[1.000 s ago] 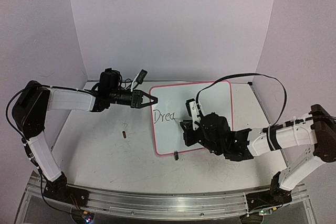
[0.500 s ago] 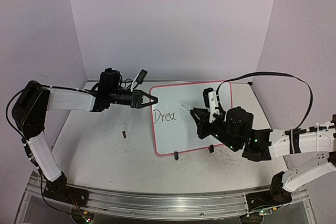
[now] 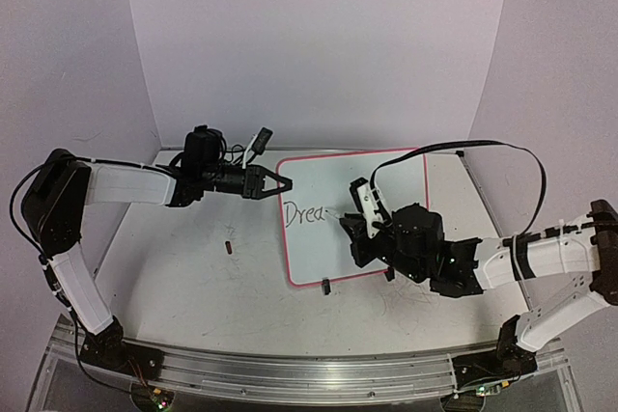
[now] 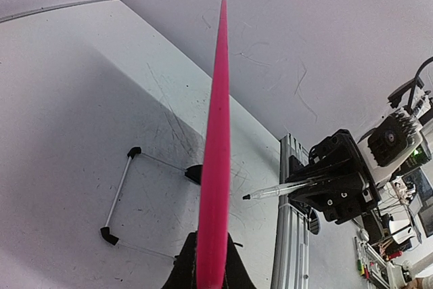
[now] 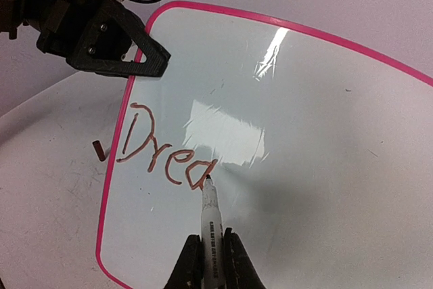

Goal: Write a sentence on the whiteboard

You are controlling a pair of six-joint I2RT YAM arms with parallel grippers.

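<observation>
White table [image 3: 174, 282] with whiteboard [image 3: 319, 253], small dark piece [image 3: 228, 246]

Only legible txt: sentence [image 5: 166, 157] start "Drea" on whiteboard [image 5: 325, 167]; marker [image 5: 211, 218] print too small.

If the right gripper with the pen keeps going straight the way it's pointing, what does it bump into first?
The whiteboard. The right gripper points its pen nearly level at it, and the tip seems to touch the board just past the letters "Drea", though real contact is hard to be sure of.
</observation>
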